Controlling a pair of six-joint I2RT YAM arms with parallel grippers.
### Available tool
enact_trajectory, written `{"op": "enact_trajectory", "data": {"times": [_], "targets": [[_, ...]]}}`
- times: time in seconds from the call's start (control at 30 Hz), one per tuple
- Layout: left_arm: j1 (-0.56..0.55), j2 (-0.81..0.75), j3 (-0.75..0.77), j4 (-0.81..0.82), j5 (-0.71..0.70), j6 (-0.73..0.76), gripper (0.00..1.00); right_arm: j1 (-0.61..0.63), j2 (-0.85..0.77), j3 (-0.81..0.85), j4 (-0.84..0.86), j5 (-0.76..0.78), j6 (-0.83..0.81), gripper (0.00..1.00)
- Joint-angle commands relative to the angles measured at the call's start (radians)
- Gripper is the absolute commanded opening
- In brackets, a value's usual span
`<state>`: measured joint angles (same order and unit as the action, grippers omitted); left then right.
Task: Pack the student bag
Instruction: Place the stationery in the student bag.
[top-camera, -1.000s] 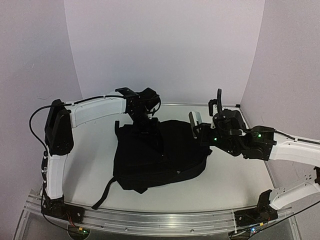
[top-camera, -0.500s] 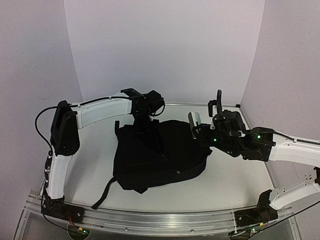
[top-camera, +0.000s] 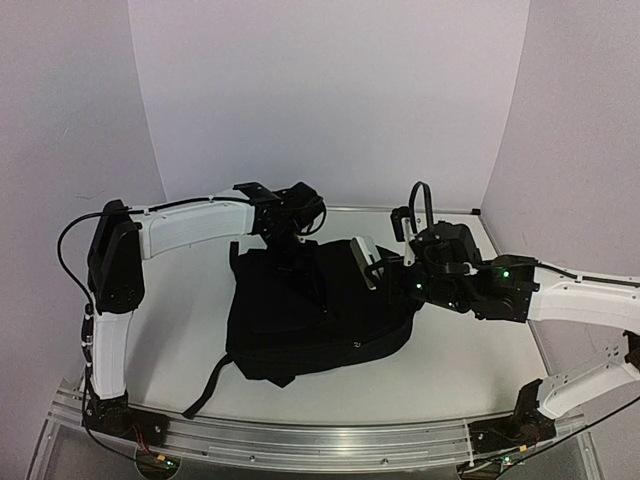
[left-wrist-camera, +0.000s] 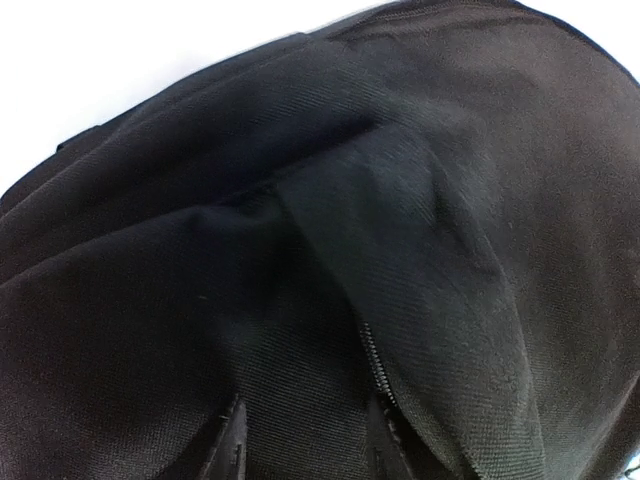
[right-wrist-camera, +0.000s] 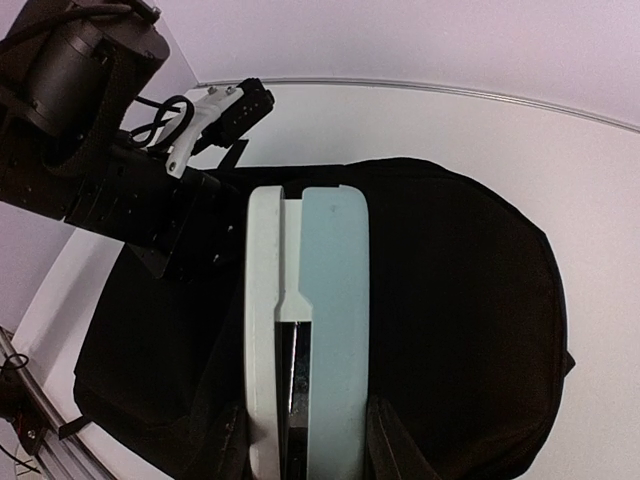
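Top external view: the student bag (top-camera: 320, 320), a large black fabric backpack, lies flat near the middle of the table (top-camera: 470, 350), a little left of centre. One shoulder strap (top-camera: 210, 385) trails from its near left corner toward the front edge.

The left gripper (top-camera: 295, 255) is down on the far left part of the bag, touching the fabric. In the left wrist view the bag (left-wrist-camera: 300, 250) fills nearly the whole picture, with a fold of cloth and a zipper (left-wrist-camera: 372, 355) running down toward the gripper (left-wrist-camera: 305, 450). Only the tips of its fingers (left-wrist-camera: 228, 450) show at the bottom edge. They are somewhat apart with black fabric between them, and it cannot be told whether they pinch the cloth.

The right gripper (top-camera: 392, 272) hangs over the far right part of the bag, holding a flat white and pale blue case (top-camera: 365, 262). In the right wrist view the fingers (right-wrist-camera: 385, 440) are clamped on either side of the case (right-wrist-camera: 310, 330), which points away from the camera above the bag (right-wrist-camera: 470, 300).
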<state>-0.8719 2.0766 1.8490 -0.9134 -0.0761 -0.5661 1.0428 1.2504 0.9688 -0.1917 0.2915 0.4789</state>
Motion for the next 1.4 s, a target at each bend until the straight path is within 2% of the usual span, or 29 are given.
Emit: {"op": "enact_trajectory", "data": {"times": [0.0,0.23,0.43,0.6,0.77,1.13,1.37], "targets": [[-0.019,0.02,0.058,-0.05,0.021,0.059,0.46,-0.002,-0.009,0.038,0.07,-0.006,-0.007,0.19],[-0.064,0.08,0.127,-0.094,-0.025,0.088,0.6,-0.003,-0.057,0.004,0.077,0.006,0.007,0.19],[-0.07,0.121,0.121,-0.211,-0.094,0.036,0.63,-0.002,-0.11,-0.023,0.078,0.039,0.029,0.19],[-0.07,0.164,0.082,-0.326,-0.13,-0.011,0.6,-0.003,-0.159,-0.033,0.08,0.066,0.036,0.2],[-0.07,0.158,0.025,-0.349,-0.152,-0.031,0.49,-0.002,-0.189,-0.044,0.083,0.082,0.043,0.2],[-0.07,0.147,0.013,-0.365,-0.198,-0.048,0.24,-0.003,-0.176,-0.054,0.084,0.068,0.053,0.2],[-0.07,0.072,-0.016,-0.319,-0.262,-0.082,0.01,0.0,-0.13,-0.037,0.086,-0.013,0.018,0.19]]}}
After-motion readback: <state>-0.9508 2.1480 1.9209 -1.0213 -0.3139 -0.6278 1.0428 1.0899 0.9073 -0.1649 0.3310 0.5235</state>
